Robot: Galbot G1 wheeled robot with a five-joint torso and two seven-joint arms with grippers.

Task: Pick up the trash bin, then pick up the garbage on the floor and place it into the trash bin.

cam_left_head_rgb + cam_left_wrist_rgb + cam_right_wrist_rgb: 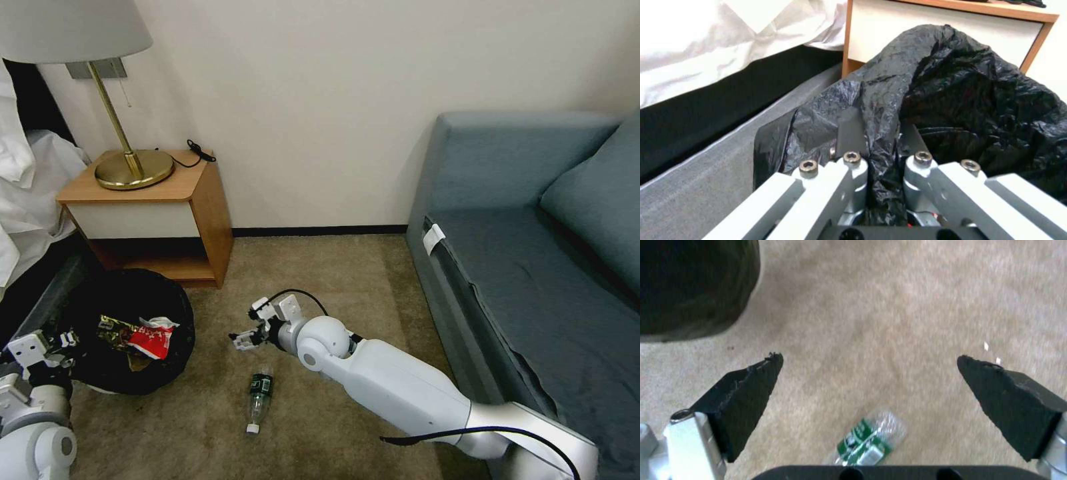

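The carpet (347, 280) is overlooked from the head, the bin's black bag (978, 100) is faced closely from the left wrist, and the bottle (869, 440), shared with the head view, is seen downward from the right wrist

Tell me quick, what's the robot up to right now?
Left gripper shut on the trash bin rim, wrappers inside. Right gripper open, empty, above carpet. Bottle lying on the floor beside it. Nothing in the way.

White arms, black cables, screws
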